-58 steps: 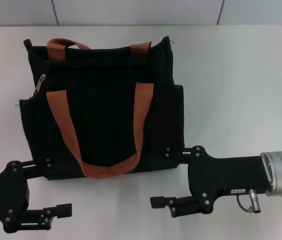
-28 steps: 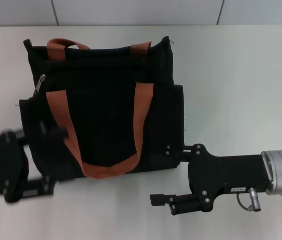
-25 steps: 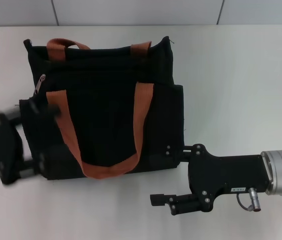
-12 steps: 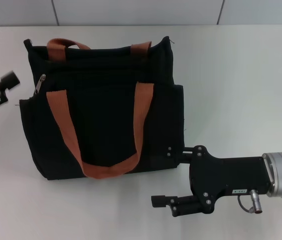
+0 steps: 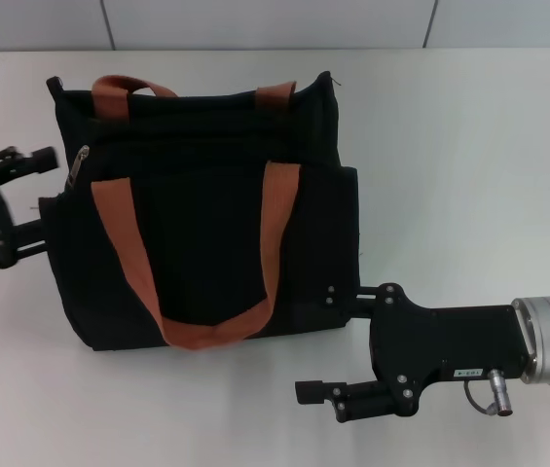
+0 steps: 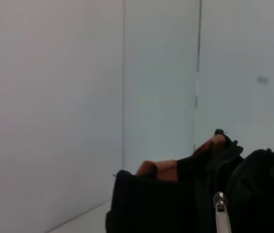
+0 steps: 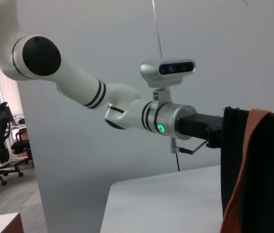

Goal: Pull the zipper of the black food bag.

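Nearest, the right gripper, boxy matte black, spreads its fingers by the black food bag, boxy fabric. Farther left, the left gripper gapes beside the silver zipper.

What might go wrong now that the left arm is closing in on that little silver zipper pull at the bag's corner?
The zipper pull is tiny beside the open left tool, so the fingers could miss it or pinch the bag's fabric instead. The black food bag is soft, so tugging may drag or crumple it rather than slide the zip. The right tool, open at the bag's near right corner, seems only partly placed to brace it.
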